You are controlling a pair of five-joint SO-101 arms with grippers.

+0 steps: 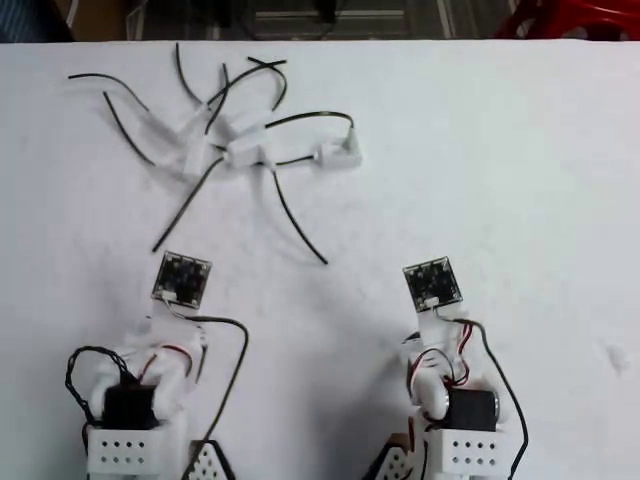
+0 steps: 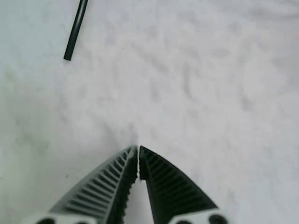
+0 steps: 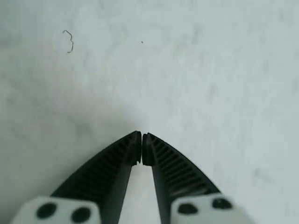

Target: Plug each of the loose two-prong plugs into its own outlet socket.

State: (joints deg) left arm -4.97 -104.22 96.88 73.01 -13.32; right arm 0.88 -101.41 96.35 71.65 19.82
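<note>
Several white plug and socket pieces lie in a loose tangle at the table's far left-centre, with thin black cords [image 1: 300, 225] fanning out from them. One white piece [image 1: 337, 156] lies at the right of the tangle, another [image 1: 250, 155] in its middle, a third [image 1: 194, 152] at its left. Both arms sit at the near edge, well short of the tangle. My left gripper [image 2: 138, 151] is shut on nothing, just above bare table, with a black cord end [image 2: 74, 32] lying ahead of it. My right gripper [image 3: 141, 139] is shut too, with nothing in it.
The table [image 1: 500, 170] is covered in white cloth. The left arm's base [image 1: 130, 420] and the right arm's base [image 1: 455, 420] stand at the near edge with their own wiring. A tiny curl of thread [image 3: 69, 41] lies on the cloth ahead of the right gripper.
</note>
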